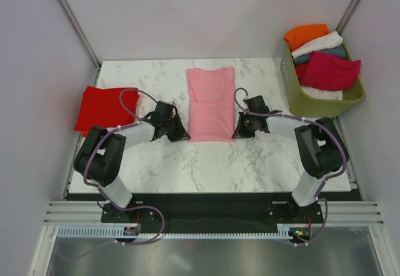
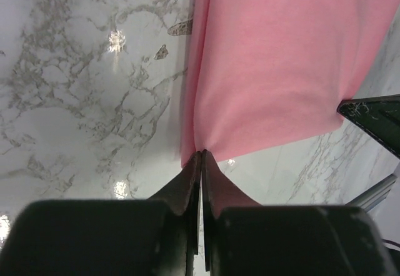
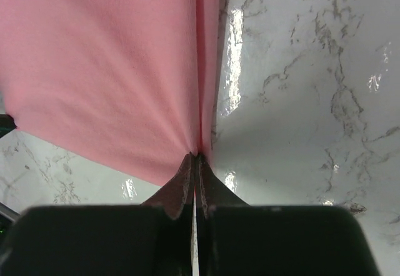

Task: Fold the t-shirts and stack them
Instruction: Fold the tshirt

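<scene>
A pale pink t-shirt [image 1: 210,104] lies as a long folded strip in the middle of the marble table, its near end doubled over. My left gripper [image 1: 185,135] is shut on that end's left corner; in the left wrist view the fingertips [image 2: 202,154] pinch the pink cloth [image 2: 275,64]. My right gripper [image 1: 237,131] is shut on the right corner, and the right wrist view shows the pink cloth [image 3: 106,70] bunched into the closed tips [image 3: 195,157]. A folded bright red t-shirt [image 1: 102,108] lies flat at the table's left edge.
An olive-green basket [image 1: 312,104] hangs off the table's back right corner, holding orange [image 1: 305,35], white, teal and crimson [image 1: 330,71] shirts. Bare marble [image 1: 225,163] stretches between the pink shirt and the arm bases. Grey walls enclose the table on three sides.
</scene>
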`<action>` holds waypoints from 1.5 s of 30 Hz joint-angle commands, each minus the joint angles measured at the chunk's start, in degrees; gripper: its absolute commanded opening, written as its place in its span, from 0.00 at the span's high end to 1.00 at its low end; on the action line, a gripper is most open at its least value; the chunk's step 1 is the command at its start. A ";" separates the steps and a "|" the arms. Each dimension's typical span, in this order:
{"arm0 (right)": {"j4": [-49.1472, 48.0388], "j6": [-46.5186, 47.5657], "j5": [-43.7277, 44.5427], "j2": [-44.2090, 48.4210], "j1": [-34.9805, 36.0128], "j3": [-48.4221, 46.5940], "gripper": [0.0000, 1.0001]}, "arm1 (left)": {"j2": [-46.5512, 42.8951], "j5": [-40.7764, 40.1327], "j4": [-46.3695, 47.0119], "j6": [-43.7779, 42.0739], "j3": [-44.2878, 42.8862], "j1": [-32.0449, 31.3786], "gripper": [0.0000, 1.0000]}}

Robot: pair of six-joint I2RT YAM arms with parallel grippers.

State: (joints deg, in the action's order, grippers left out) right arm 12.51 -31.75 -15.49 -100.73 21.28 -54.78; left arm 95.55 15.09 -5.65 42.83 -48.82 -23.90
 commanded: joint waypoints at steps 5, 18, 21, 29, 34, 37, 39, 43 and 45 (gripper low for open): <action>-1.00 -0.07 0.72 2.81 0.43 2.75 1.00 | -2.91 -3.67 1.87 -2.40 3.90 -0.62 0.98; -0.21 0.20 1.86 7.04 2.27 3.81 0.66 | -8.27 -7.88 -0.41 -3.45 5.40 -3.26 0.60; -0.38 -0.07 2.82 5.81 2.63 3.81 0.65 | -8.45 -8.24 -0.77 -3.45 5.49 -3.26 0.54; -0.39 -0.68 3.44 3.70 3.07 4.68 0.65 | -4.85 -7.27 -0.94 -3.28 4.52 -3.43 0.55; -0.91 -1.21 3.36 4.66 3.59 5.92 0.67 | -3.79 -6.83 -0.50 -3.10 4.35 -3.70 0.56; -1.52 -1.39 2.83 4.49 3.68 6.18 0.72 | -3.09 -6.74 -0.07 -2.93 4.26 -3.78 0.60; -1.88 -1.65 2.39 4.22 3.77 6.27 0.76 | -2.39 -6.48 0.29 -2.66 4.17 -3.78 0.69; -2.14 -1.92 1.25 4.40 3.68 6.01 0.95 | -2.29 -6.22 1.08 -1.87 4.08 -3.78 0.93; -1.62 -1.74 1.33 5.54 3.77 5.74 1.00 | -3.60 -6.04 1.17 -1.78 4.17 -3.78 0.98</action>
State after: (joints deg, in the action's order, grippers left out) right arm 10.15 -33.63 -13.72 -96.38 24.64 -49.39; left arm 92.55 9.28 -5.41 41.50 -43.86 -27.46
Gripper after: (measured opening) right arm 0.025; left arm 0.036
